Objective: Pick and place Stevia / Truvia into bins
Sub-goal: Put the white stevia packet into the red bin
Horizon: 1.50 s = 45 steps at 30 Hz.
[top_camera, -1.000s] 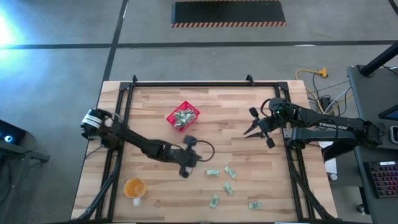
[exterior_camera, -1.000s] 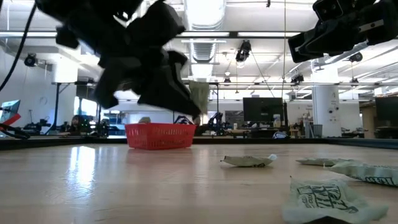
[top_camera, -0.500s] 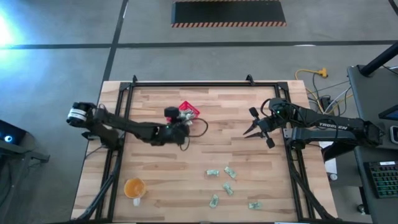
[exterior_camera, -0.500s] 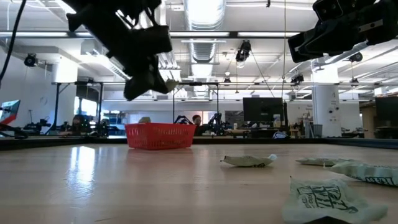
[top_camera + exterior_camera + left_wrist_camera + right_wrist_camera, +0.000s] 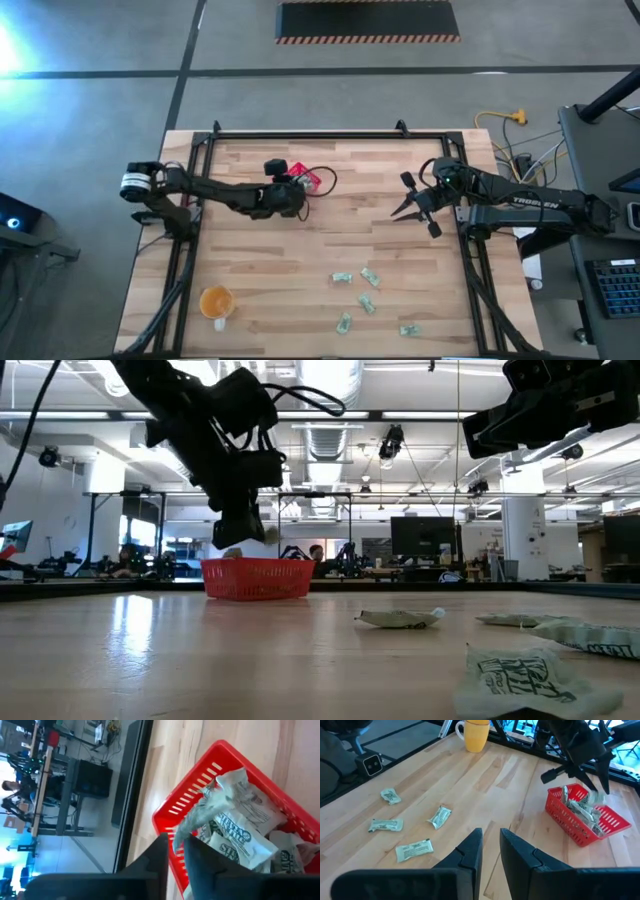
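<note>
The red basket [image 5: 186, 799], the bin, stands a little beyond and left of the table's middle [image 5: 310, 178] and holds several pale green and white Stevia packets [image 5: 235, 832]. My left gripper [image 5: 176, 851] hovers over its near edge [image 5: 243, 532], its fingers slightly apart. One packet [image 5: 197, 817] reaches from just beyond the fingertips over the basket's rim. Several more packets [image 5: 366, 302] lie flat on the near right of the table [image 5: 439, 816]. My right gripper [image 5: 402, 198] waits above the table's right side, open with nothing between its fingers [image 5: 491, 840]. My left gripper has the grey-green packet's near end [image 5: 179, 839] right at the gap between its fingertips. The fingers slant down toward the table's far side. I cannot tell whether they touch the packet. Its other end lies over the packets in the basket.
An orange cup [image 5: 216, 302] stands near the front left corner. A black metal frame [image 5: 300, 133] runs along the table's far edge and sides. Bare wood lies between the basket and the loose packets.
My left gripper has swung from the table's near middle toward the far edge and now hangs over the red basket. It has tipped from pointing steeply down to a shallower slant. A packet came along at its fingertips.
</note>
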Available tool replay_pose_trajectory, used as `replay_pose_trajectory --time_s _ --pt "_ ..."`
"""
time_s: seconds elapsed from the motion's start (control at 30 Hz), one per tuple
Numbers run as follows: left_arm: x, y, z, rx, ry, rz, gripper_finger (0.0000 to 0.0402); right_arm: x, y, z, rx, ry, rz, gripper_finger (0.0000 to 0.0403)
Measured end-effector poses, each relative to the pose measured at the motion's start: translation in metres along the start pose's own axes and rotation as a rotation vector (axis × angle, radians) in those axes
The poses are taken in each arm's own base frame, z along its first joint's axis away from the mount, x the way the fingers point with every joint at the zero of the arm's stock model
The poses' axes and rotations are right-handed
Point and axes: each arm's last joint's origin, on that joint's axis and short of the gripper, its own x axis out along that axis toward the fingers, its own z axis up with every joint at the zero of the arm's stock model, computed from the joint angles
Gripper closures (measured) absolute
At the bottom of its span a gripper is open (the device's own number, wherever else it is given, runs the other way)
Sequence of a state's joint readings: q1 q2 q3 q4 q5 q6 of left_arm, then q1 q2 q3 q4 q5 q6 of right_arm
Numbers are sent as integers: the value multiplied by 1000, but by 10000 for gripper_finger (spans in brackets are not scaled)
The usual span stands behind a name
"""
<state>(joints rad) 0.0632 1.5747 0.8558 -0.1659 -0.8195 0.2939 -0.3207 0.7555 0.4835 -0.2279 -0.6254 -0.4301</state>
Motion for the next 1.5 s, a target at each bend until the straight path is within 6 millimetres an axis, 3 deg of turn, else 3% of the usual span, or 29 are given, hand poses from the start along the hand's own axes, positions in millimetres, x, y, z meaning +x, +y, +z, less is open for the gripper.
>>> replay_pose_trajectory --time_s 0.33,0.6,0.77,0.93,1.17,1.37,1.5 --pt "-5 1 4 -16 -19 -5 259 3 0 -5 40 1 2 346" --pt "-46 2 23 -48 -169 -40 246 29 -3 -36 95 21 25 346" --pt "-73 5 25 -61 -256 -68 246 49 -4 -42 130 -5 106 346" --pt "-90 8 20 -62 -300 -86 246 77 3 -37 158 39 233 346" --pt "-98 15 12 -42 -290 -95 246 133 24 -16 93 77 295 346" --pt "-100 17 5 10 -249 -102 246 177 41 1 62 159 263 346" --pt "-103 22 0 30 -232 -102 246 197 49 10 91 332 123 346"
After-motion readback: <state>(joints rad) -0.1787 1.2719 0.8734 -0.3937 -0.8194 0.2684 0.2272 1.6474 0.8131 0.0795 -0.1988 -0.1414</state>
